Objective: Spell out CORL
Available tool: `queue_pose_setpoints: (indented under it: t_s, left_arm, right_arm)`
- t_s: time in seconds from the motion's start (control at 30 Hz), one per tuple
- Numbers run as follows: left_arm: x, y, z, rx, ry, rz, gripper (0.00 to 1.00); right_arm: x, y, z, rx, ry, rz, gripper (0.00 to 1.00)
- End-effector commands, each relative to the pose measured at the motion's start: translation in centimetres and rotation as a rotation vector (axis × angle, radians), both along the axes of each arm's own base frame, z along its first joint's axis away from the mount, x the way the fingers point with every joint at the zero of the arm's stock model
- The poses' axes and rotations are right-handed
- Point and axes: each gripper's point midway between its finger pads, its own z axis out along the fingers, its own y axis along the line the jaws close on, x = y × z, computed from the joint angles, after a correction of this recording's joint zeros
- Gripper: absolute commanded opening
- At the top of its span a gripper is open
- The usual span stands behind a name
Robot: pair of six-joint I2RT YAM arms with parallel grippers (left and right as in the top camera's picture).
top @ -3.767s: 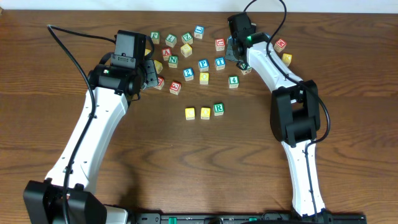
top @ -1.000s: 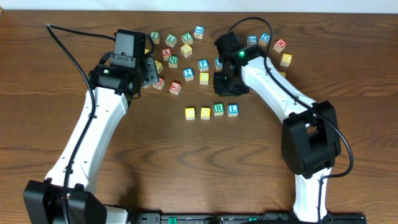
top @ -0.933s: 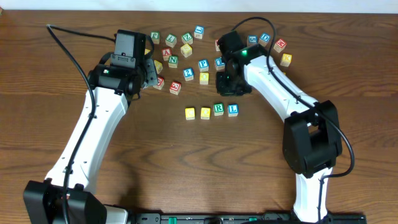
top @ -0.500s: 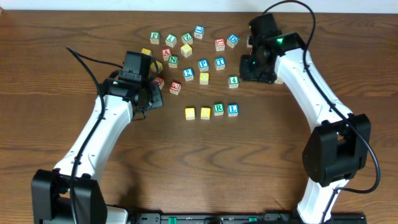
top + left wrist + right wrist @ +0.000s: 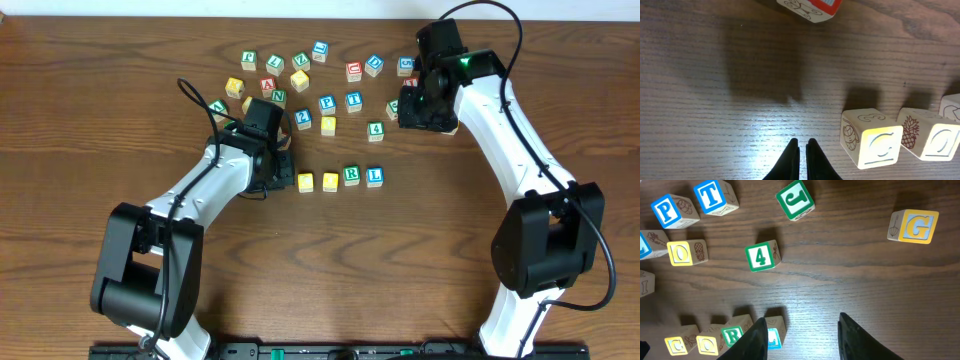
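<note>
CORL stands spelled near the middle of the dark brown wooden table point(image 5: 60, 200). The 4 small alphabet cubes sit side by side: a yellow-topped wooden C cube point(image 5: 306, 182), a yellow-topped wooden O cube point(image 5: 330, 181), a white-faced wooden cube with a green R point(image 5: 352, 175) and a white-faced wooden cube with a blue L point(image 5: 374, 176). The last 2 lie a touch farther back than the first 2.

The left gripper point(image 5: 802, 141) hovers low just beside the C cube, its black fingers pressed together on nothing. The right gripper point(image 5: 802, 319) hangs behind the L end of the row, jaws apart and empty. The scatter of spare lettered cubes point(image 5: 327, 103) lies behind the row.

The cubes look light, rigid and smooth-painted. They are likely to skid or twist if nudged off-centre, so any straightening is best done by pinching 2 opposite flat sides squarely, clear of the neighbouring cube.

No box, tray or other container appears in any view; every cube rests directly on the wood.
</note>
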Motion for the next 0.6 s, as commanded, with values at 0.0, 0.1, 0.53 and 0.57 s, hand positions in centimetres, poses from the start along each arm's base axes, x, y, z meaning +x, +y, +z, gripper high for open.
queue_pose_setpoints:
  t_s: [0.0, 0.1, 0.53, 0.57]
  left_arm:
    - [-0.5, -0.9, -0.2, -0.007, 0.003, -0.039, 0.08]
    - [-0.9, -1.5, -0.3, -0.005, 0.009, -0.058, 0.07]
    - [-1.7, -2.2, -1.4, -0.008, 0.043, -0.057, 0.07]
    - [-1.8, -2.5, -1.5, -0.007, 0.044, -0.064, 0.07]
  right_arm:
    - [0.3, -0.4, 0.8, -0.007, -0.023, 0.004, 0.41]
    - [0.3, -0.5, 0.8, -0.007, -0.022, 0.004, 0.42]
    - [0.1, -0.6, 0.7, -0.018, -0.014, 0.017, 0.47]
    - [0.0, -0.6, 0.7, -0.018, -0.013, 0.018, 0.47]
